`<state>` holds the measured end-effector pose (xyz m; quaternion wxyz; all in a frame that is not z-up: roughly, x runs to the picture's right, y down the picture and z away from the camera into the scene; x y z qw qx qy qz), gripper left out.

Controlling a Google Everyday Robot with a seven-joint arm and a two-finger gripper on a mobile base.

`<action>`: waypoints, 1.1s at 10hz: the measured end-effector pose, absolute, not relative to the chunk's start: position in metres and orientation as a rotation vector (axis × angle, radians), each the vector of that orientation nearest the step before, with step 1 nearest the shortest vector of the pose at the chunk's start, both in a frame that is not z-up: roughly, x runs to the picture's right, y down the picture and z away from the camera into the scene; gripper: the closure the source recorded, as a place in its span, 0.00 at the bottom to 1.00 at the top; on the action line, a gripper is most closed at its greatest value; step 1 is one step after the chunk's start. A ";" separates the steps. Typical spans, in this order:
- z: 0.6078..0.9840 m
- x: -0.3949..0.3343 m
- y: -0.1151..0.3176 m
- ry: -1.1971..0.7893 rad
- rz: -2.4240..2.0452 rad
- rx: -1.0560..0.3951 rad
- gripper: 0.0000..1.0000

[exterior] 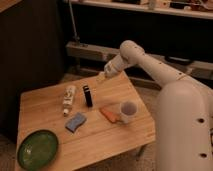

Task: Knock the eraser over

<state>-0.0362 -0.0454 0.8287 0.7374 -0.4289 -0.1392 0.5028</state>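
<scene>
The eraser is a small narrow black block standing upright near the middle of the wooden table. My gripper hangs at the end of the white arm, above the table's far edge, a little up and to the right of the eraser and apart from it. It holds nothing that I can see.
A white tube-like bottle lies left of the eraser. A blue sponge lies in front of it. An orange carrot-like object and a white cup sit to the right. A green plate is at the front left corner.
</scene>
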 end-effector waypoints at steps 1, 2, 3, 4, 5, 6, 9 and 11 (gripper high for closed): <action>0.833 -0.040 -0.041 -0.300 1.099 -0.946 1.00; 0.836 -0.041 -0.036 -0.289 1.095 -0.948 1.00; 0.839 -0.043 -0.031 -0.278 1.093 -0.949 1.00; 0.845 -0.044 -0.023 -0.262 1.093 -0.949 1.00; 0.848 -0.045 -0.021 -0.252 1.096 -0.946 1.00; 0.852 -0.045 -0.019 -0.239 1.101 -0.938 1.00; 0.858 -0.046 -0.015 -0.189 1.093 -0.892 1.00; 0.857 -0.056 -0.013 -0.159 1.070 -0.854 1.00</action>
